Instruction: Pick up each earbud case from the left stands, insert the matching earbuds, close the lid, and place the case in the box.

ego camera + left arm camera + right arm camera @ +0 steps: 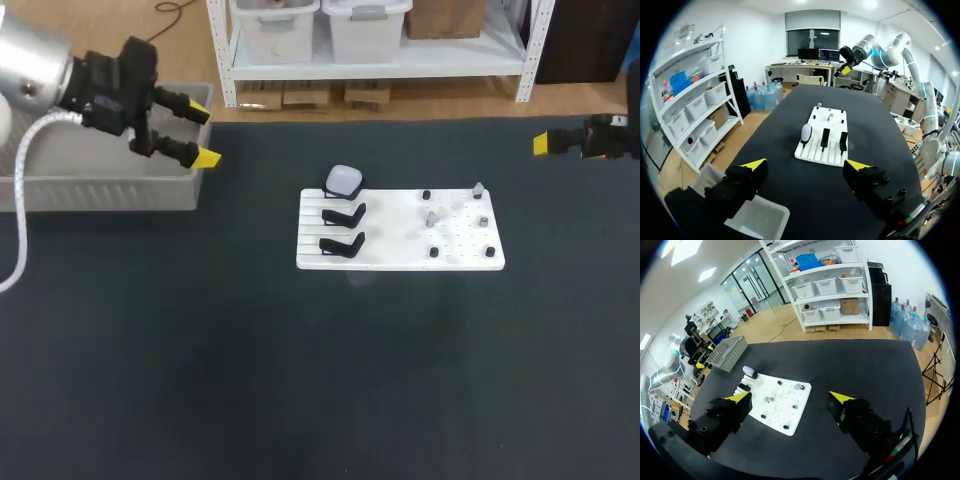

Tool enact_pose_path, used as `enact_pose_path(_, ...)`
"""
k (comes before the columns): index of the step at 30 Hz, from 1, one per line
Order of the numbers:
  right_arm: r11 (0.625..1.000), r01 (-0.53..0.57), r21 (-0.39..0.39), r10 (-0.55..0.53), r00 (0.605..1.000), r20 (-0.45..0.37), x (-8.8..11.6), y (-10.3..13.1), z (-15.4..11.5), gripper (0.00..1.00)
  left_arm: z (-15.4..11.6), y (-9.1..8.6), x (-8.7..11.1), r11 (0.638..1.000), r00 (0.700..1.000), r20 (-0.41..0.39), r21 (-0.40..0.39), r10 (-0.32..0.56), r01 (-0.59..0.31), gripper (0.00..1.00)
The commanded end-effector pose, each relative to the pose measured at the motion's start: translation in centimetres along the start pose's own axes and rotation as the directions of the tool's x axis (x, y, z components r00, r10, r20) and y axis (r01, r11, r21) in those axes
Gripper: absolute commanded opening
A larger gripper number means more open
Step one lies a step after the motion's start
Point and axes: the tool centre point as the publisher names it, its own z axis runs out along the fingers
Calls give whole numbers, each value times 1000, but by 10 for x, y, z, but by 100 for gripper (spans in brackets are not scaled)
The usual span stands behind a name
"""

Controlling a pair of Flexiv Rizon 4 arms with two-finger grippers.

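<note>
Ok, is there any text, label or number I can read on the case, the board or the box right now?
Earbud case: no print shows on it.
White board: no words or numbers, only stands and pegs.
Grey box: no label shows on its visible wall.
No text on the task's things can be read in any view.

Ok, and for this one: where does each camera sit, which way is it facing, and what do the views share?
Head view: fixed above and behind, looking down on the table; left gripper by the box, right gripper at the view's right.
Left wrist view: on the left arm, facing across the table, over the board, toward the right gripper; left gripper shows open.
Right wrist view: on the right arm, facing back toward the box; right gripper shows open.
All share the board with one earbud case.
</note>
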Motion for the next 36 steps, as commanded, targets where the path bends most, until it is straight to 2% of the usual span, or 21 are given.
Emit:
enact_pose_path(1,1000,0,0,0,1000,0,0,0,0,100,3,7,-3,992,1000,-13,124,-1,2,100)
enact_pose_path(14,1000,0,0,0,1000,0,0,0,0,100,7,3,0,993,1000,-7,120,10,-9,100)
enact_pose_path(20,1000,0,0,0,1000,0,0,0,0,100,27,8,1,989,995,-10,113,95,-93,100)
enact_pose_path(22,1000,0,0,0,1000,0,0,0,0,100,35,13,-1,984,993,-4,136,119,-117,100)
enact_pose_path(31,1000,0,0,0,1000,0,0,0,0,100,73,33,2,973,994,22,204,103,-105,100)
enact_pose_path(36,1000,0,0,0,1000,0,0,0,0,100,92,36,3,968,995,29,227,99,-103,100)
